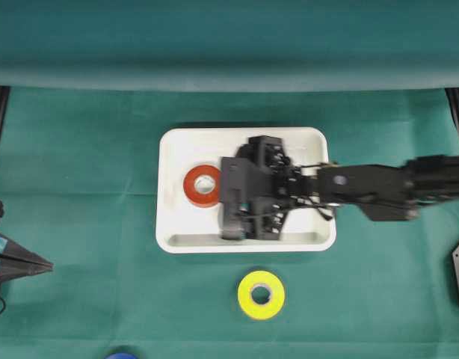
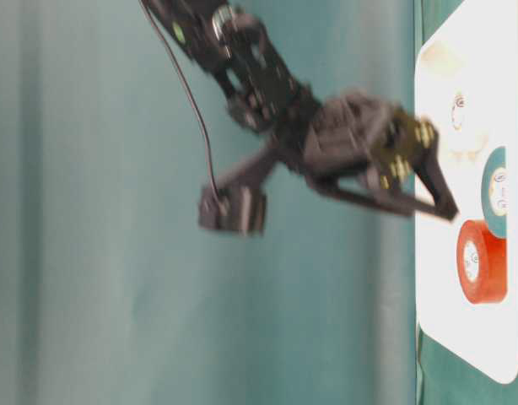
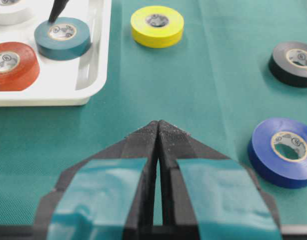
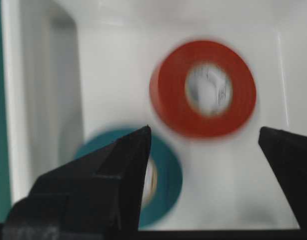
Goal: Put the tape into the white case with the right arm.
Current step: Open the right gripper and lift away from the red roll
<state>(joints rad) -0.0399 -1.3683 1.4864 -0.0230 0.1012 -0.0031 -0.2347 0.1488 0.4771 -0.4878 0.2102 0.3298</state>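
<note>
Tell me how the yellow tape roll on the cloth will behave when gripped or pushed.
The yellow tape roll lies flat on the green cloth, so a push would probably slide it, not roll it. It looks like a stiff wound ring, likely keeping its shape when squeezed. Its smooth rim may slip between pointed fingers.

Table: we see a flat top covered by a green cloth (image 1: 87,164), with faint fold creases across it.
Tray: the white case (image 1: 173,235) sits directly on the cloth near the middle in our overhead view, its long side running left to right.
Yellow tape (image 1: 261,295): we find it lying flat on the cloth just beside the tray's near rim, not touching it.
Blue tape (image 3: 284,152): flat on the cloth, well apart from the tray.
Black tape (image 3: 293,63): flat on the cloth, beyond the blue one in our left wrist view, apart from the yellow roll.
</note>
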